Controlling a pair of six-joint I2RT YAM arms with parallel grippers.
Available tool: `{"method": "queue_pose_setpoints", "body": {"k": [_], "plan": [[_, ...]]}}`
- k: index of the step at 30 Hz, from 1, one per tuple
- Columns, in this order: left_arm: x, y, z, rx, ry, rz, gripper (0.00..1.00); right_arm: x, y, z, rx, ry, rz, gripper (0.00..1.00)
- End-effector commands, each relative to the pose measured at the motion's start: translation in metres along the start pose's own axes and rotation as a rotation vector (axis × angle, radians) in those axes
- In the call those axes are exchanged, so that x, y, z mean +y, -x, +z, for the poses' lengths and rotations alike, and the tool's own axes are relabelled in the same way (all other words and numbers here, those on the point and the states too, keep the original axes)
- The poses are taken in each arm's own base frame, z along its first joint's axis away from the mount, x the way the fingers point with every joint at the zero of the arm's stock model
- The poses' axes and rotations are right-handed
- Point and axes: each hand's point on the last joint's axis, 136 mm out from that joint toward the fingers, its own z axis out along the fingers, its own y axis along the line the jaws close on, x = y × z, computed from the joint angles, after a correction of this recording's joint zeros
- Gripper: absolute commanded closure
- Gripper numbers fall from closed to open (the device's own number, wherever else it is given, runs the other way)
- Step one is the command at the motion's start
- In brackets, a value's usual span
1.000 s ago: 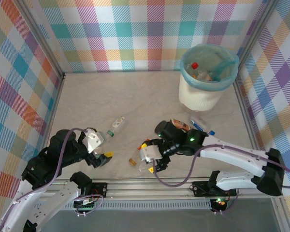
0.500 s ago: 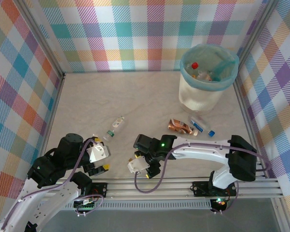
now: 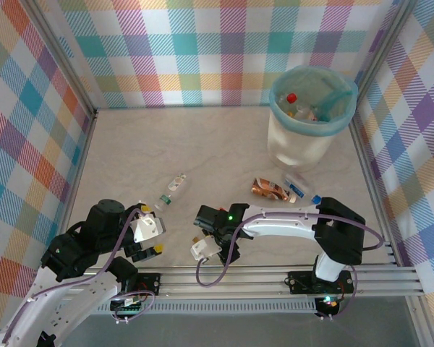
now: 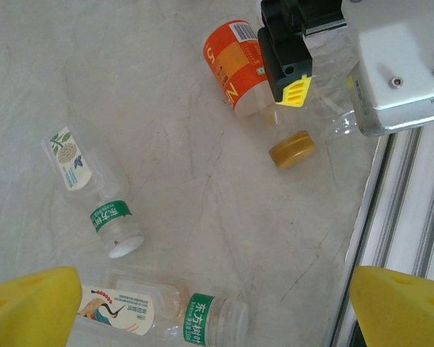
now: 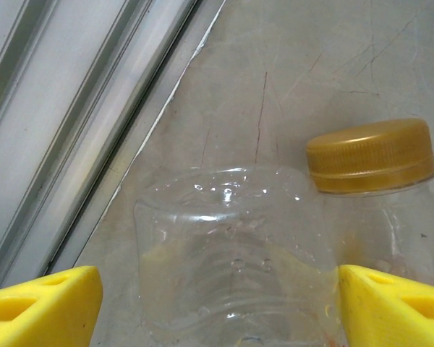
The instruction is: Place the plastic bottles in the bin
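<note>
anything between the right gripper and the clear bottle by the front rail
Nothing visible does: the right gripper hangs open with the clear bottle between its fingertips. The gold-capped bottle lies close beside it, next to one fingertip, so it might get caught in the grip too.

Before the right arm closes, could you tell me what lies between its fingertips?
In the right wrist view, a clear bottle lies between the open right gripper's yellow fingertips, with a gold-capped bottle alongside it.

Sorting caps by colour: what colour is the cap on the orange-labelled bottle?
Mustard gold; the cap shows best in the right wrist view.
</note>
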Motion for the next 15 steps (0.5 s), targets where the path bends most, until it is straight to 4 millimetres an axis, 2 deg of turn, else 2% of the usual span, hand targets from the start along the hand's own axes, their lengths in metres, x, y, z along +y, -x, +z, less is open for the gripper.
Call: {"method": "queue_pose_setpoints", "body": {"k": [1,7,9,15], "plan": [[0.0,0.0,-0.002,-0.003,0.001,0.01,0.05,-0.002,0.002,0.007,0.011,0.007,-0.022,0.17],[0.0,0.003,-0.002,-0.007,-0.003,0.01,0.05,-0.002,0.001,0.011,0.023,0.011,-0.025,0.25],[0.0,0.003,-0.001,-0.007,-0.009,0.01,0.05,-0.002,0.001,0.011,0.025,0.012,-0.025,0.32],[0.001,0.011,-0.003,-0.037,-0.009,0.016,0.06,-0.005,0.01,-0.008,-0.012,-0.005,0.02,0.44]]}}
